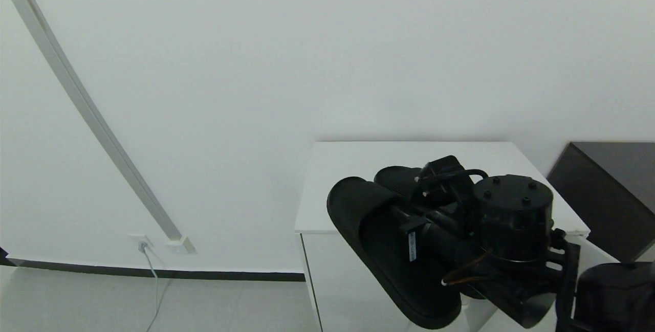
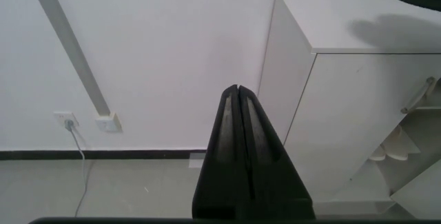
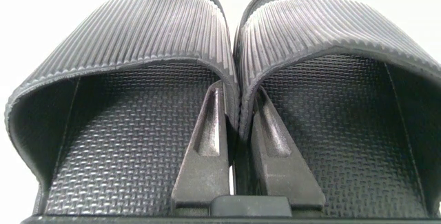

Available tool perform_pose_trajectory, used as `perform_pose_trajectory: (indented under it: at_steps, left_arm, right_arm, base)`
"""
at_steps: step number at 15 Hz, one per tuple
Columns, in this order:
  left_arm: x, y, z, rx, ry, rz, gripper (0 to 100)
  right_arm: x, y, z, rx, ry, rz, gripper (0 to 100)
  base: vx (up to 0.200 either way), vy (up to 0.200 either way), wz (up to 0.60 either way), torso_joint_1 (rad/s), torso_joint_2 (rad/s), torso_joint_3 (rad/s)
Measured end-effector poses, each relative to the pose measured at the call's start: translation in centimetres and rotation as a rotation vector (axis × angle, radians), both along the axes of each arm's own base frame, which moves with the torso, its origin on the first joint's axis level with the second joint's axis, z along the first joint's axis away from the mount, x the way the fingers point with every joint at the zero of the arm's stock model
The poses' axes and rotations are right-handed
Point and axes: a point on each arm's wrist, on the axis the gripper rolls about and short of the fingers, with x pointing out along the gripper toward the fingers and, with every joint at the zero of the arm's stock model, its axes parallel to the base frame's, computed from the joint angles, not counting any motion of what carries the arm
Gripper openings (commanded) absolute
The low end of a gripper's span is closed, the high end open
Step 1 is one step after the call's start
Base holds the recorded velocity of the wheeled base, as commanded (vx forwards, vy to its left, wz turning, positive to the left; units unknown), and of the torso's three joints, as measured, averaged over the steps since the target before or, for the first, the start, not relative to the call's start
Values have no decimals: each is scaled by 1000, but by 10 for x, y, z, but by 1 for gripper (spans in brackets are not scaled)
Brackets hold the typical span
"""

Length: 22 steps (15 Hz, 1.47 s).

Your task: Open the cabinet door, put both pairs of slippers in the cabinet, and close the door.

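Slippers (image 1: pixel 389 250) in pinch of right claw (image 3: pixel 238 103) over front edge of cabinet (image 1: pixel 409 153); left claw (image 2: pixel 238 93) pressed together, toward floor (image 2: pixel 103 189) beside cabinet.

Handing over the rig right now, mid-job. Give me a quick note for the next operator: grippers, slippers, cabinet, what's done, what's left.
Right gripper: shut on one pair of black slippers, fingers pinching the two straps' inner edges together, held above the white cabinet top near its front edge.
Left gripper: shut, holding nothing, left of the cabinet.
Done: cabinet appears opened; its inner shelves are exposed.
Left: place this pair inside, then shut the cabinet.
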Motion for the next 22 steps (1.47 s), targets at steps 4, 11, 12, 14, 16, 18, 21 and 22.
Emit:
perform_pose_trajectory:
  at_steps: [4, 11, 12, 14, 16, 18, 21, 22]
  left_arm:
    - [0, 0, 0, 0, 0, 1, 0]
    - [0, 0, 0, -3, 1, 2, 0]
    - [0, 0, 0, -3, 0, 1, 0]
    - [0, 0, 0, -3, 0, 2, 0]
    - [0, 0, 0, -3, 0, 1, 0]
    - [0, 0, 0, -3, 0, 1, 0]
    - [0, 0, 0, -3, 0, 2, 0]
    - [0, 0, 0, -3, 0, 2, 0]
  right_arm:
    - [-12, -10, 5, 4, -6, 29, 0]
    - [-11, -9, 3, 2, -7, 21, 0]
    - [-11, -9, 3, 2, -7, 22, 0]
    - [-11, -9, 2, -4, -2, 22, 0]
    - [-11, -9, 1, -5, -1, 21, 0]
    - [-11, -9, 1, -6, 0, 22, 0]
    - [-11, -8, 0, -6, 0, 24, 0]
    - [-11, -9, 0, -8, 2, 22, 0]
  base:
    - [0, 0, 0, 0, 0, 0]
    - [-143, 0, 0, 6, 2, 1]
    - [-200, 0, 0, -12, -12, 2]
    - [-200, 0, 0, 2, 0, 2]
    - [-200, 0, 0, 5, -2, 2]
    - [0, 0, 0, 0, 0, 0]
    - [0, 0, 0, 0, 0, 0]
    - [0, 0, 0, 0, 0, 0]
